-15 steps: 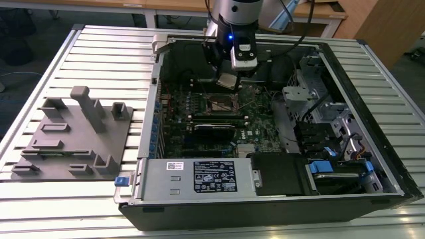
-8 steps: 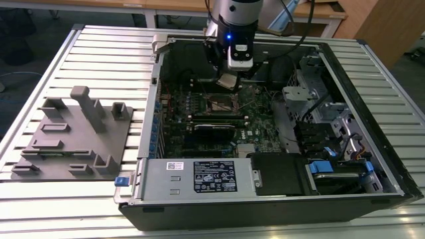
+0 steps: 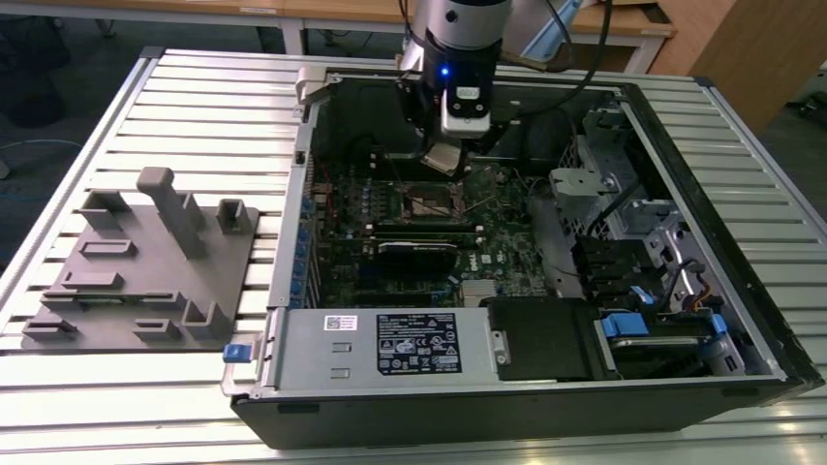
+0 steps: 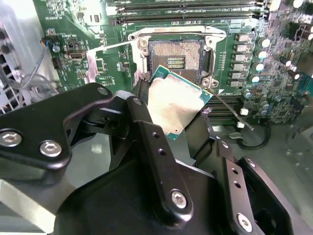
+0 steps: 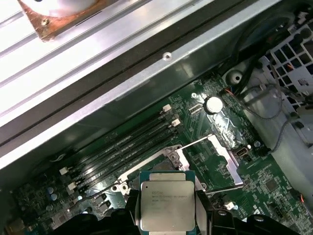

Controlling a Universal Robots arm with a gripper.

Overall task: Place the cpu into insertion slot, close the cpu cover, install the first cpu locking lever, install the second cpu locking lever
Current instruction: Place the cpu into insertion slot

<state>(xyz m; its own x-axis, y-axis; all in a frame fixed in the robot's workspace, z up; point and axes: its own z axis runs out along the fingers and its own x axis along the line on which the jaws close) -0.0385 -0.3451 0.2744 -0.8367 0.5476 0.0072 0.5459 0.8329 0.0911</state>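
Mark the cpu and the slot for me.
cpu [image 4: 178,105], second wrist view, middle of its metal top.
slot [image 4: 187,49], second wrist view, its brownish contact field.

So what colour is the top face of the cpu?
The cpu top is silvery-grey with a green edge; clearest in the second wrist view.

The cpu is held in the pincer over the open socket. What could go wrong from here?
1. In the second wrist view the cpu, held by the pincer, looks turned relative to the insertion slot; lowered askew, it might damage the exposed contact field.
2. A thin lever wire lies close beside the slot; the cpu's corner might catch on it.
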